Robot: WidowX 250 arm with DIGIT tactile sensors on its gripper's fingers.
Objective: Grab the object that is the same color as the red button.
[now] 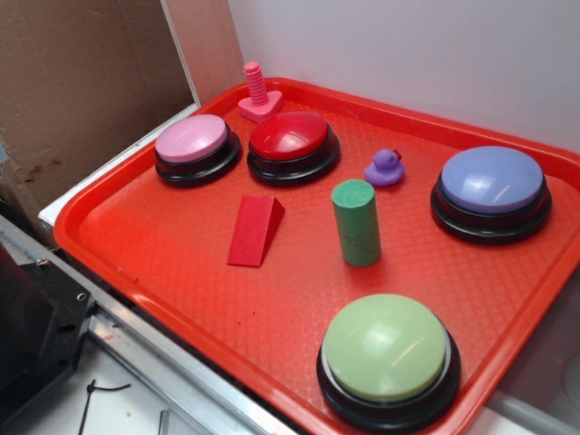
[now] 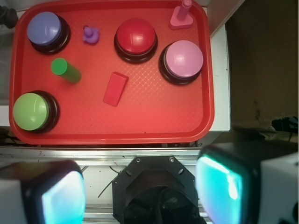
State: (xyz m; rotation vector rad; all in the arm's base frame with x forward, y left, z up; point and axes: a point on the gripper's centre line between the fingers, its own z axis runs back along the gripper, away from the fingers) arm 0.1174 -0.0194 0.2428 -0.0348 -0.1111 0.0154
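1. The red wedge (image 1: pixel 255 232) lies flat on the tray (image 1: pixel 163 227), just in front of the red button (image 1: pixel 292 145).
2. Its long axis runs diagonally; the thick end points toward the button.
3. The gripper (image 2: pixel 140 189) hovers off the tray, spread wide, holding nothing.

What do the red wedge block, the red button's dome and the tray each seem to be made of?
Red wedge block: likely foam or soft plastic; matte, no glare.
Red button dome: hard glossy plastic, judging by the bright highlights, on a black base.
Tray: probably moulded plastic; embossed diamond texture, slight sheen.
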